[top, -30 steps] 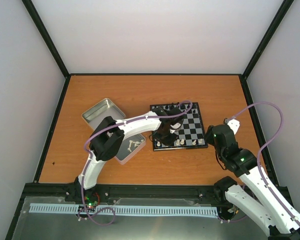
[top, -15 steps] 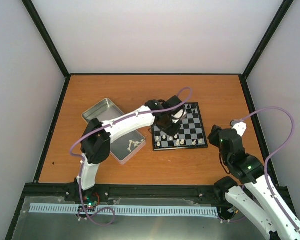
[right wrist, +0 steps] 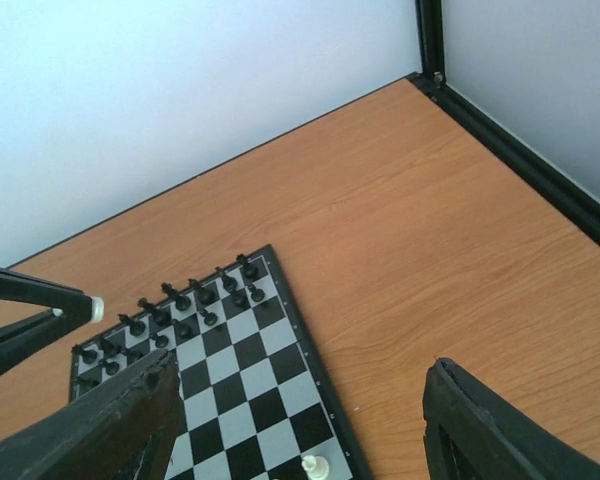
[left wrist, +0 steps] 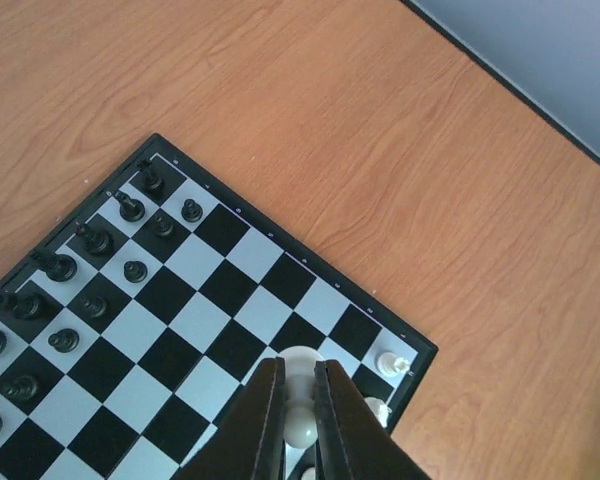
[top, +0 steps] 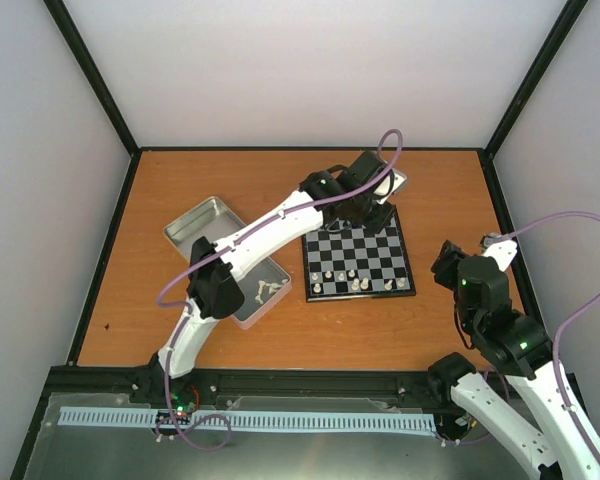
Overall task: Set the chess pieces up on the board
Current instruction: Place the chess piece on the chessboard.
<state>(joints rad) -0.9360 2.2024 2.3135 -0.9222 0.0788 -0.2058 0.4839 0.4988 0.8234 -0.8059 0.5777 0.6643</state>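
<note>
Left pincer is gripping one white piece, jaws closed on it. The piece's long axis is apparently running along the fingers, flat base outward. Height above the board is not readable.

Right pincer is standing wide open and holding nothing. It is hanging off the board's right side, so the left arm is the nearer one.

Key relation: in the left wrist view the white pieces already placed are sitting just right of and below the fingertips. The black pieces are lying well off to their left. The carried piece is probably heading for the white end.

Counts:
- white, held: one
- white, on board: about seven, too small to confirm
- white, in tin: a few, clumped
- black: two rows, roughly sixteen
- board: one; tin: one
</note>
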